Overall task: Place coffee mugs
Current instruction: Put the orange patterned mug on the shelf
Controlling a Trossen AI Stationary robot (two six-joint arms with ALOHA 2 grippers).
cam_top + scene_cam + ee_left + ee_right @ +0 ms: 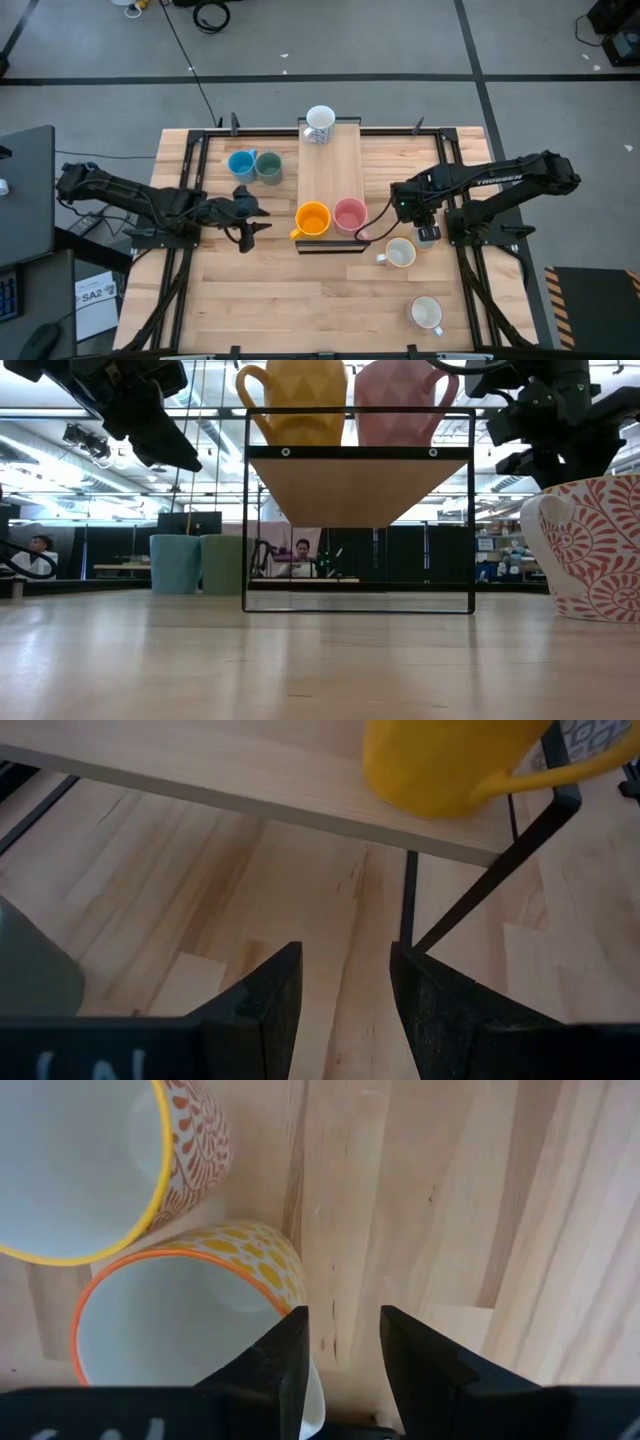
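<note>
High view: right gripper low over the table, just right of the near end of the raised shelf, close beside the yellow-dotted mug. Fingers spread, only bare wood between them in the right wrist view, nothing pinched; mug rim just outside one finger.

Likely step, judged from that pose: taking this mug for the shelf. To do it well:
- Shift sideways until one finger hangs inside the rim and the other outside the wall.
- Keep off the handle, which points away from the shelf frame.
- Go down far enough for a firm hold on the wall before pressing the fingers together.
- Lift straight up, clear of the black frame, and clear of the pink mug already at the shelf's near right corner.
- Set down in the bare middle stretch of the shelf.

Left gripper waiting left of the shelf's near end, fingers apart and empty.

Count, from above:
- Eight mugs in view; no ninth seen.
- Three on the shelf: orange mug and the pink one at the near end, white mug at the far end.
- Two on the table left of the shelf, touching or nearly so: blue mug, grey-green mug.
- Three on the table at right: the yellow-dotted one, the red-patterned mug beside it and, nearer the front edge, another mug.
- One shelf, two arms.
</note>
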